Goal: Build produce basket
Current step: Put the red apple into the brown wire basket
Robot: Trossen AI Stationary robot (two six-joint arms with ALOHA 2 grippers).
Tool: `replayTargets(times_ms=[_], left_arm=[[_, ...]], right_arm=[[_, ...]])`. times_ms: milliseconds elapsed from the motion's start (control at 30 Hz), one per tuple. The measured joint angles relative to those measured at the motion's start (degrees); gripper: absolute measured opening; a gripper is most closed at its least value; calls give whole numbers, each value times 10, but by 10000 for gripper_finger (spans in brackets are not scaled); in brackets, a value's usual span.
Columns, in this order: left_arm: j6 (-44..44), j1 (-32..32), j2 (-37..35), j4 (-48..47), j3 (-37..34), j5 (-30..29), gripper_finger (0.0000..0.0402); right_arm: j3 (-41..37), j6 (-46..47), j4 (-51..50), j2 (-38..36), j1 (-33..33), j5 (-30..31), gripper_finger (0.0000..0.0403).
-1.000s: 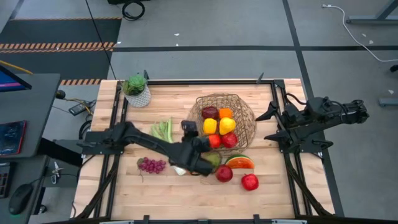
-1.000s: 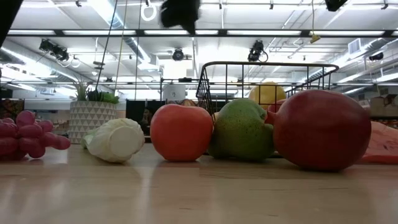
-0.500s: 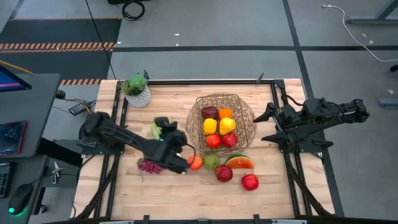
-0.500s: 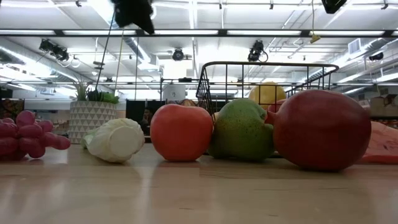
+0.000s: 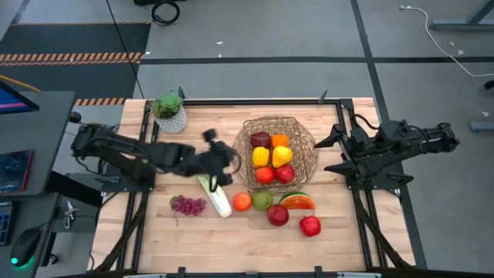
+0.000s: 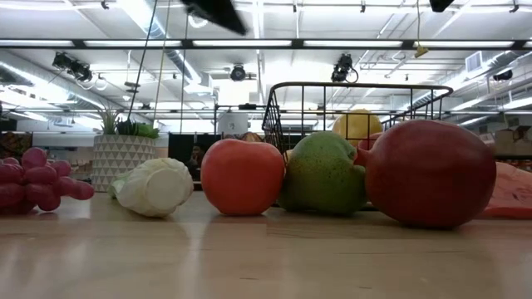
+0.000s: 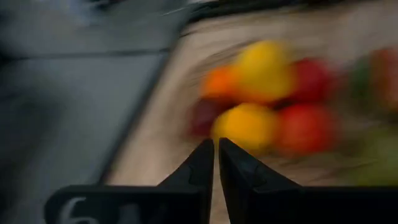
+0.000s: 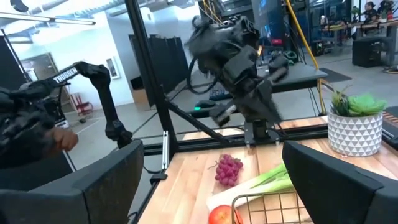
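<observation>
The tan wire basket (image 5: 302, 162) stands mid-table and holds a purple fruit, an orange, yellow pieces and red ones. On the wood near it lie the leek (image 5: 218, 199), grapes (image 5: 187, 205), an orange-red fruit (image 5: 242, 201), a pear (image 5: 262, 199), a watermelon slice (image 5: 297, 201) and two apples (image 5: 278, 215). My left gripper (image 5: 225, 160) hovers shut and empty just left of the basket, above the leek's green end; the blurred left wrist view shows its fingers (image 7: 216, 155) pointing at the basket's fruit. My right gripper (image 5: 333, 154) waits open at the table's right edge.
A small green plant in a white pot (image 5: 170, 113) stands at the far left corner. Bare wood lies along the near edge and left of the grapes. In the low view the fruit (image 6: 243, 176), pear (image 6: 322, 173) and apple (image 6: 431, 173) stand in a row before the basket (image 6: 357, 100).
My left gripper has drawn back from the fruit near the pear, swung toward the table's left, then moved toward the far edge to the basket's left side, staying high. The orange-red fruit and leek it covered now show. No produce has moved.
</observation>
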Motion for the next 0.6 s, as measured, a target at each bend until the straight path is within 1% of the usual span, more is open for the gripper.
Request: replayTargets(times_ms=[67,100,133,167,233,367,467,600], left_arm=[[43,30,0,66,-8,136,27],[54,42,0,85,-9,188,26],[63,54,0,99,-9,231,25],[65,66,0,113,-9,257,24],[64,84,0,135,-9,270,24],[25,108,0,171,-9,270,31],[-22,117,0,181,-9,271,35],[-26,118,0,186,-9,272,32]], right_arm=[[0,2,-1,0,0,0,387],[0,7,0,0,0,0,387],[0,12,-1,0,0,0,387],[0,15,-3,0,0,-1,387],[0,17,-6,0,0,-2,387],[0,24,-10,0,0,-3,387],[0,26,-10,0,0,-3,387],[0,26,-8,0,0,-4,387]])
